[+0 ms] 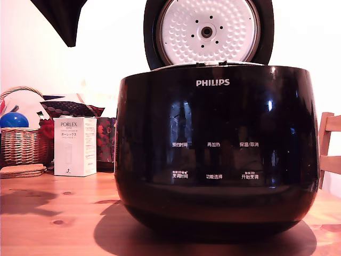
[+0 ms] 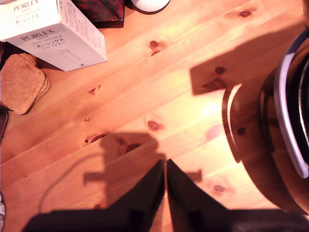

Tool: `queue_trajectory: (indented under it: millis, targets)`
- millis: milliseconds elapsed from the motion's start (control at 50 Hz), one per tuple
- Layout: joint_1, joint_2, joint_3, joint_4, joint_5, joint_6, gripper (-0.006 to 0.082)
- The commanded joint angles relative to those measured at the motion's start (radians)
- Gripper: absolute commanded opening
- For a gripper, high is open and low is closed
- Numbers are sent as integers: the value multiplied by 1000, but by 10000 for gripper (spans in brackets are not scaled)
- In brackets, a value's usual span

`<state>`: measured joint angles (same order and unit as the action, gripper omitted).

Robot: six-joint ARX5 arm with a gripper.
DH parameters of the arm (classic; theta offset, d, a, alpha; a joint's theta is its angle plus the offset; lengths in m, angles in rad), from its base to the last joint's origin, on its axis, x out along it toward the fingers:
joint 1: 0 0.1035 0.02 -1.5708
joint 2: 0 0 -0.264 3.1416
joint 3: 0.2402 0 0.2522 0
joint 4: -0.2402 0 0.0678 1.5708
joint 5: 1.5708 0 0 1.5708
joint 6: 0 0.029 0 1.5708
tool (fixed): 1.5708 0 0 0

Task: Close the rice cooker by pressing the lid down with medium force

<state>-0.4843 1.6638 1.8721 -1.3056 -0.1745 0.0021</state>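
Gripper pressed together, w/ nothing held, over bare table; rice cooker at frame's right edge, lid upright

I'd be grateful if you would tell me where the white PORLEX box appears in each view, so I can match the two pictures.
Exterior view: the PORLEX box stands upright on the wooden table, at the exterior view's left, beside the rice cooker.
Wrist view: the PORLEX box sits in a corner of the picture, on the table.
Shared landmark: the cork coasters next to the box.
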Motion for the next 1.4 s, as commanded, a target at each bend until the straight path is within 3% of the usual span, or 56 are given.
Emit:
queue_trajectory:
  millis: [0, 320, 580, 800, 960, 1080, 1380]
  targets:
    - [8, -11, 13, -11, 9, -2, -24]
    - [8, -11, 13, 0, 10, -3, -24]
    - [44, -11, 13, 121, 45, 0, -24]
    - [132, -9, 13, 253, 341, 7, -24]
    - [183, -8, 13, 363, 495, 2, -24]
    - [204, -6, 13, 458, 582, -10, -24]
    - [210, 35, 15, 676, 751, -157, -24]
